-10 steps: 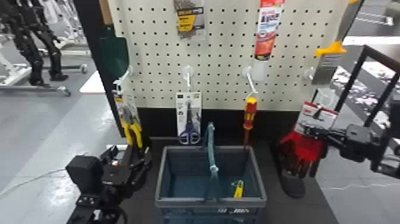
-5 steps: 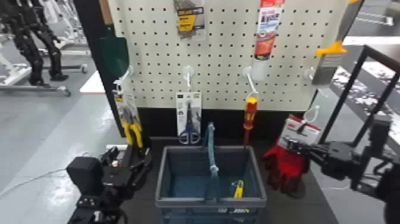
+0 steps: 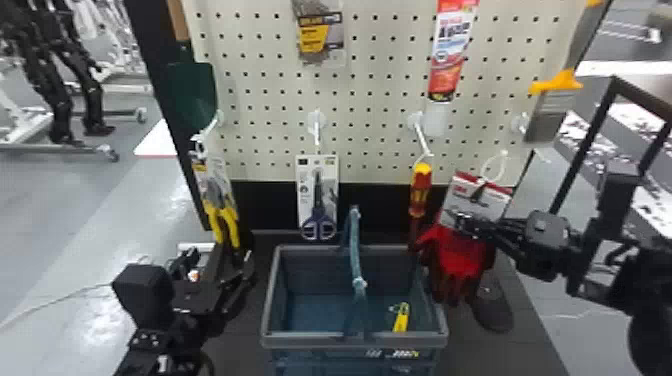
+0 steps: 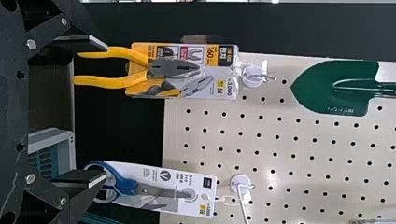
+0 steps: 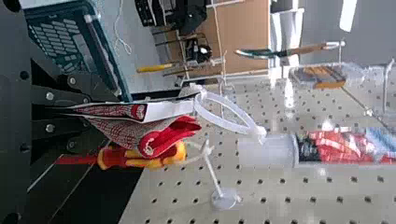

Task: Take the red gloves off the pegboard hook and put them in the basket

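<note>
- my right claw (image 3: pixel 461 223) is pinched tight on the red gloves (image 3: pixel 461 257) by their card (image 3: pixel 472 198);
- they hang just right of the basket (image 3: pixel 352 340), outside it, their loop (image 3: pixel 505 162) clear of the hook (image 3: pixel 520 123);
- my left claw (image 3: pixel 234 253) is spread wide, empty, near the pliers (image 3: pixel 220 202)

One basket (image 3: pixel 310 341), trowel (image 3: pixel 192 92) and screwdriver (image 3: pixel 420 192); one pair each of red gloves (image 3: pixel 457 255), pliers (image 4: pixel 173 68), scissors (image 3: pixel 319 220)

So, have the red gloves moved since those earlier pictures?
Yes. In the head view the red gloves have shifted left, towards the basket, which has stayed put; they now hang right beside its right-hand edge.
</note>
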Robot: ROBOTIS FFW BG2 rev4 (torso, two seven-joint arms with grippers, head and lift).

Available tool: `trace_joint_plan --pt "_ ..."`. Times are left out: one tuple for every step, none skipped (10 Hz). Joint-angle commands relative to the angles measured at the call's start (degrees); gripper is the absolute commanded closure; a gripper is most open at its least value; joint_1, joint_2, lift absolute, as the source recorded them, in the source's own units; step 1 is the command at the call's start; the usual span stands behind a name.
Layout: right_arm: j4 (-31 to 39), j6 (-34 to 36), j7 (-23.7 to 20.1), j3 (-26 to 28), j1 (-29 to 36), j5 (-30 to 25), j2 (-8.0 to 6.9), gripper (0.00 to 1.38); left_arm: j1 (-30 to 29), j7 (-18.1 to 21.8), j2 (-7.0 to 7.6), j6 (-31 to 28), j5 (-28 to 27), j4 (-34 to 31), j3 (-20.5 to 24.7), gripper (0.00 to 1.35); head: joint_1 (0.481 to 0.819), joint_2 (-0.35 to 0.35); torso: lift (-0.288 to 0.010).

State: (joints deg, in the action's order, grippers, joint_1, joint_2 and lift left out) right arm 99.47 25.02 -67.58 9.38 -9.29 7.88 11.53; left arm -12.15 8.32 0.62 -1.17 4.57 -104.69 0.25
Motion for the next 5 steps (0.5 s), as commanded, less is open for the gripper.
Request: trace_joint_plan --pt "5.6 3.2 0.6 -0.8 2.2 0.3 0.34 1.29 0.2 0.0 0.17 -0.2 -0.1 -0.1 -0.3 0.32 0.549 0.0 -0.1" --pt "7.6 4.3 1.0 -1.1 3.8 1.0 -0.63 1.29 0.1 0.0 0.09 -0.3 -0.2 0.0 -0.2 0.32 0.549 0.0 -0.1" --pt "6.8 4.3 1.0 -2.5 4.2 1.6 -1.68 1.29 -0.1 0.0 0.0 -0.3 -0.1 0.0 0.0 0.32 0.549 0.0 -0.1" --pt "4.2 3.5 1.0 -4.6 4.1 2.4 -2.48 1.29 0.1 -0.1 0.09 -0.2 0.1 -0.1 -0.2 0.32 0.549 0.0 -0.1" --pt "2.0 2.1 1.0 -5.9 3.8 2.9 -3.71 1.29 0.4 0.0 0.17 -0.2 0.2 0.0 -0.2 0.32 0.549 0.0 -0.1"
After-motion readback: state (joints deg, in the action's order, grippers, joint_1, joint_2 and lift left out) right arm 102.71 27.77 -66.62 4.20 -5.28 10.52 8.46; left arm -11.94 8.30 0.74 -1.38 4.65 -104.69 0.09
